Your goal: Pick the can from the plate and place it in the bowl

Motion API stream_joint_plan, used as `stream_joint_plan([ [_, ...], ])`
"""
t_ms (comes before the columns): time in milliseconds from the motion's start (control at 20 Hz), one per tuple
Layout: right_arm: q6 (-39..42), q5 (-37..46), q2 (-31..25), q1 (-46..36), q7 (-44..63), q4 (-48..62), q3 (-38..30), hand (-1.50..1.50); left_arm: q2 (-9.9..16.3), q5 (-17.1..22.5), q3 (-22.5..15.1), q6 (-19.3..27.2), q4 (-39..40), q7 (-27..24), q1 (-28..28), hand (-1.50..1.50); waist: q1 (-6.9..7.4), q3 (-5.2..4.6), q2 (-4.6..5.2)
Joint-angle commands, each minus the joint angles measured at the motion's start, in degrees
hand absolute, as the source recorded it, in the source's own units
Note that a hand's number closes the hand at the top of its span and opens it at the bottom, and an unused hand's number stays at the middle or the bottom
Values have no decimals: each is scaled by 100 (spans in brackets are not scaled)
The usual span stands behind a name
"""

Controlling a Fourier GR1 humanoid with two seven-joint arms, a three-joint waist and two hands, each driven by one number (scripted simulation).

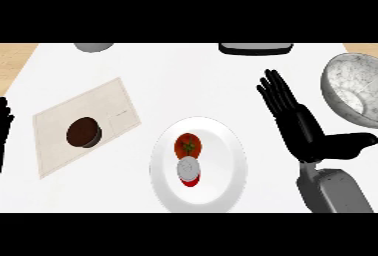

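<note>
My right hand [299, 127] is out in front of me at the right of the head view, open, its black fingers [277, 92] straight and lying close together, pointing away from me and slightly leftward. The thumb [347, 142] sticks out sideways to the right. My grey right forearm [332, 192] comes up from the lower edge behind it. My left hand [4, 125] shows only as dark fingers at the far left edge.

A white table [184, 75] with plate [221, 190], bowl [347, 90] and placemat [74, 145].
</note>
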Motion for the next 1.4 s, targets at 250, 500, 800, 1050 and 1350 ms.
stream_joint_plan([
  [250, 1218, 1280, -127, -584, 1150, -227, 2650, 150, -1313, 216, -1058, -406, -823, -246, -788, 0, 40, -73, 112],
  [500, -1295, 2581, 820, 601, -69, -612, 2424, -150, -1864, 206, -1357, -211, -842, -239, -537, 0, -195, -14, 102],
  [800, -1643, 3244, 538, 1540, -978, -1586, 2959, -150, -1943, -19, -1512, -79, -1303, 411, -724, 0, -74, -17, 114],
  [1050, -1498, 4298, 114, 1035, 1307, -2833, 2758, -150, -1961, -63, -1464, -267, -1226, -18, -314, 0, -55, -29, 97],
  [1350, -476, 4548, 545, -7, 3494, -3059, 2498, -150, -1997, -32, -1322, -463, -1088, 66, -522, 0, 6, -27, 122],
])
